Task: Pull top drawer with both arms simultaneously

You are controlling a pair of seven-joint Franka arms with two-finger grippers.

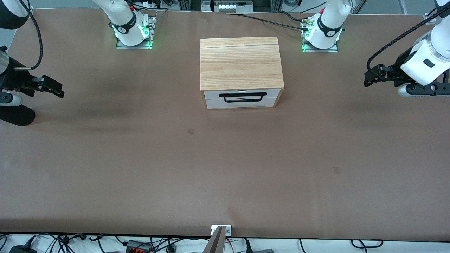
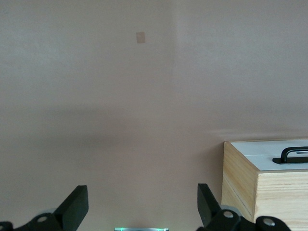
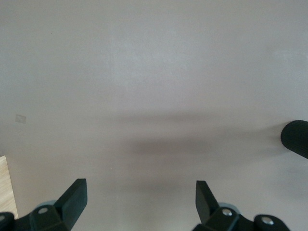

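**Both arms wait wide of a closed drawer**

The step in hand appears to be the approach: neither arm is anywhere near the handle. The left gripper hangs over bare table at the left arm's end, and the right gripper hangs over bare table at the right arm's end, both well apart from the cabinet. Each wrist view shows its own two black fingers spread wide with nothing between them, the left at and the right at.

To do the step well, the arms probably should come in together and settle on the bar at matching spots, one toward each end, so the pull stays square and the drawer does not rack. Each pair of fingers needs to straddle the thin bar before closing. The cabinet looks light and stands loose on the table, so a slow, level pull toward the front camera seems wise; a jerk may drag the whole box.

The top drawer sits fully shut in the cabinet, midway between the two bases and close to them. Its front is a white panel facing the front camera, with a long thin black bar handle across it. A seam just below the handle marks a second white panel underneath. The cabinet's top is pale grained wood.
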